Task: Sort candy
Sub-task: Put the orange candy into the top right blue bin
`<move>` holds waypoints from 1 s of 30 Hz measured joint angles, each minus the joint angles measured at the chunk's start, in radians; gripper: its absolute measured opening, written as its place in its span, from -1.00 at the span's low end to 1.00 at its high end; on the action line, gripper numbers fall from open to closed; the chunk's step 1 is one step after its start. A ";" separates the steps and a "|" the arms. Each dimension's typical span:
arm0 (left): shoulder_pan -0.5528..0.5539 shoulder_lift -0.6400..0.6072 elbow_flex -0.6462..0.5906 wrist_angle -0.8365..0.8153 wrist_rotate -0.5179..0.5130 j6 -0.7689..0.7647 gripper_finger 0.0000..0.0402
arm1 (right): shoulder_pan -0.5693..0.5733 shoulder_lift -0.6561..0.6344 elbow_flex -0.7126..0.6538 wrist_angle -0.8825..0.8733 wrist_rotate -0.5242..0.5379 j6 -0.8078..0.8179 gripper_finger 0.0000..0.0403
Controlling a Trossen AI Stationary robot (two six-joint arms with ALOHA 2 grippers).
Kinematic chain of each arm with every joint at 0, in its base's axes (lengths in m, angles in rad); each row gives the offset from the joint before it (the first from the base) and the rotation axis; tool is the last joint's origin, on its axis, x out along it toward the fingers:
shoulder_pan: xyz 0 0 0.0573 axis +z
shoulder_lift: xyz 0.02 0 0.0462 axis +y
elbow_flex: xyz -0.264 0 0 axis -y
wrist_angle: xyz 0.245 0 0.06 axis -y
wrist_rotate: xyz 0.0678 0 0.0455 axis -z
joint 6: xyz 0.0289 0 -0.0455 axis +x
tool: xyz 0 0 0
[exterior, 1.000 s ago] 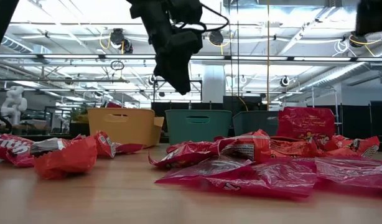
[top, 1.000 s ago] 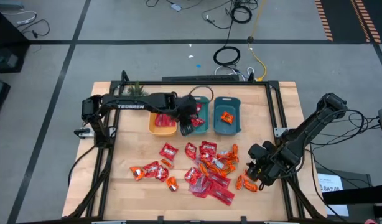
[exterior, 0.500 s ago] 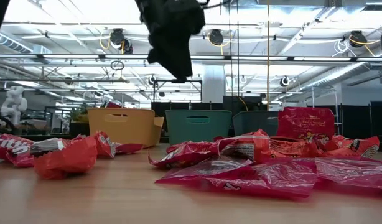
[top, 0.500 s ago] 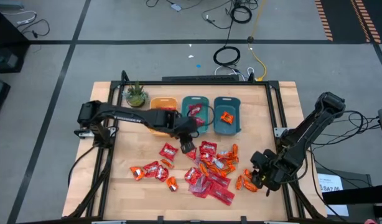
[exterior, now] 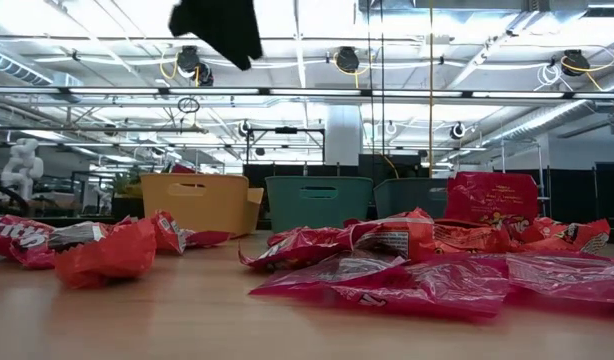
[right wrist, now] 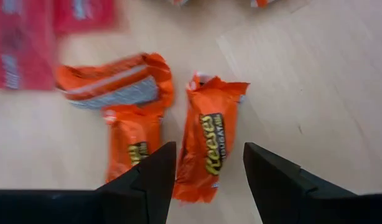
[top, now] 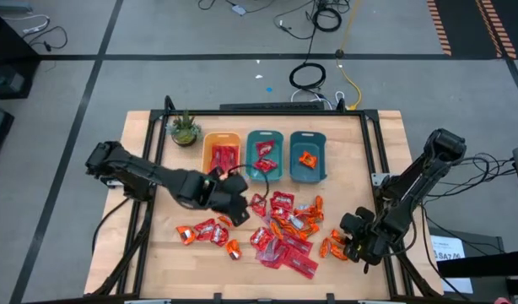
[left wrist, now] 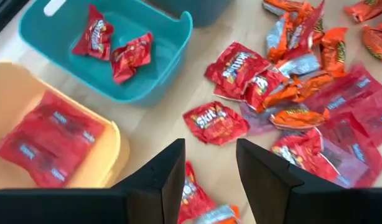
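Candy lies in a loose pile (top: 280, 228) on the wooden table: red squarish packets, longer pinkish-red packets and orange pieces. My left gripper (top: 235, 214) hovers open and empty at the pile's left side, above a red squarish packet (left wrist: 214, 122). My right gripper (top: 354, 246) is open and low at the pile's right end. Its fingers stand on either side of an orange wrapped piece (right wrist: 209, 152) lying flat on the table, with two more orange pieces (right wrist: 125, 118) beside it. In the low view only my left arm's dark end (exterior: 222, 25) shows at the top.
Along the far side stand a yellow bin (top: 221, 156) holding long red packets, a teal bin (top: 265, 155) with red squarish packets and a second teal bin (top: 308, 157) with an orange piece. A potted plant (top: 184, 128) sits left of them. Bare wood lies at the table's near left.
My left gripper has moved from above the middle teal bin toward the near edge and a little left, to the pile's left side, staying open. My right gripper has crept toward the near edge over the orange pieces.
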 joint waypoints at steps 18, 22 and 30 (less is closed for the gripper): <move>-0.140 -0.013 -0.141 0.171 -0.057 -0.065 -0.24 | 0.002 0.138 0.010 0.021 0.041 -0.008 -0.39; -0.133 -0.058 -0.271 0.323 0.005 -0.032 -0.24 | 0.000 0.099 0.006 0.009 0.041 -0.009 -0.72; -0.103 -0.238 -0.543 0.577 0.059 0.081 -0.24 | -0.052 0.002 0.020 -0.025 0.046 0.010 -0.89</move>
